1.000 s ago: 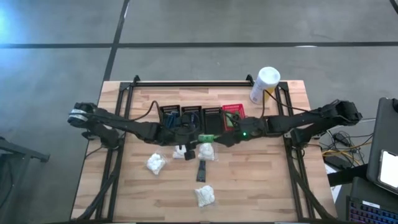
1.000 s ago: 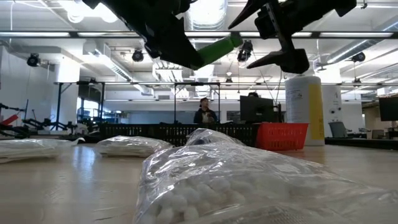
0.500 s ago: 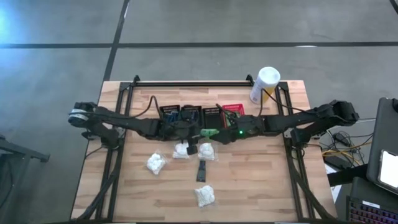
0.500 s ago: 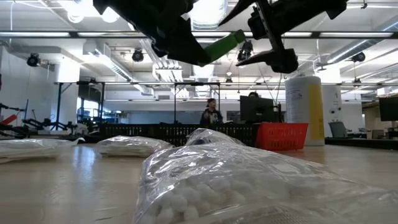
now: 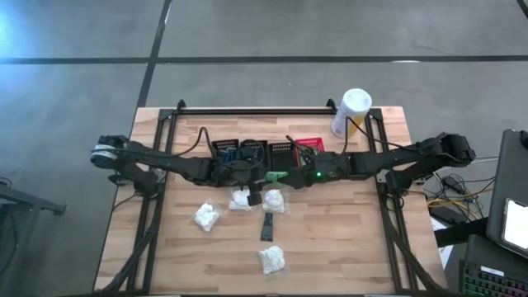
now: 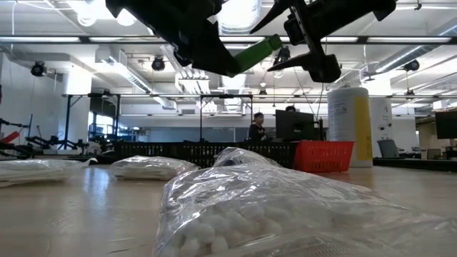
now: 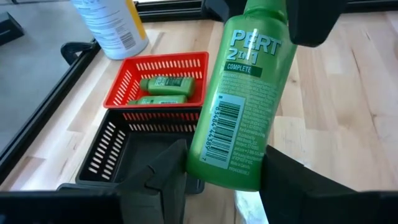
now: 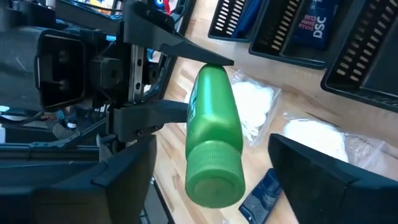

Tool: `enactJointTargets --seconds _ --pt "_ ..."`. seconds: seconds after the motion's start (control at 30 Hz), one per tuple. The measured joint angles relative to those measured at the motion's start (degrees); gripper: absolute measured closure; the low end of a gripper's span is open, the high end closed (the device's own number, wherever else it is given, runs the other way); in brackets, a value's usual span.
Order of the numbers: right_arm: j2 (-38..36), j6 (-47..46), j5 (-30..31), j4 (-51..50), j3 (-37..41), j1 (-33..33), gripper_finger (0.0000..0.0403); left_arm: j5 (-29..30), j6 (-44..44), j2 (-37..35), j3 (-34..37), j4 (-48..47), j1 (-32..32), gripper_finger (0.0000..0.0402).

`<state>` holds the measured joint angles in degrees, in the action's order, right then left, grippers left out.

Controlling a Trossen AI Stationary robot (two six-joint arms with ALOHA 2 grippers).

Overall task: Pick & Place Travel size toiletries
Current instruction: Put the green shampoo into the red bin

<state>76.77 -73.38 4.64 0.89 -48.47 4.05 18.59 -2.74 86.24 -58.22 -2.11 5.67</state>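
Right gripper (image 8: 211,155), spread, has neared left gripper (image 7: 221,168)'s pinched "PERT 2in1" bottle (image 7: 249,93).

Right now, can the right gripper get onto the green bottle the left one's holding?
Probably yes. The left gripper holds the green bottle by its base, capped end pointing at the right gripper. The right's fingers stand open either side of the cap.

A bright green plastic bottle (image 7: 250,99) labelled PERT 2in1 hangs lengthwise in the air. Two more green bottles (image 7: 163,90) lie flat in a red basket. White puffy bags (image 5: 206,216) and a dark, probably blue tube (image 5: 268,225) lie on the wood.
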Motion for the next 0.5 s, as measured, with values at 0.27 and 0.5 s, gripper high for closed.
enactJointTargets --seconds 0.27,0.5 --pt "-0.02 -1.24 0.77 0.09 0.0 0.0 0.0171 -0.02 0.17 0.02 0.18 -0.03 0.05 0.0235" --pt "-0.02 -1.67 1.16 0.09 0.0 0.0 0.022 -0.04 0.91 0.02 0.2 -0.05 0.05 0.0235"
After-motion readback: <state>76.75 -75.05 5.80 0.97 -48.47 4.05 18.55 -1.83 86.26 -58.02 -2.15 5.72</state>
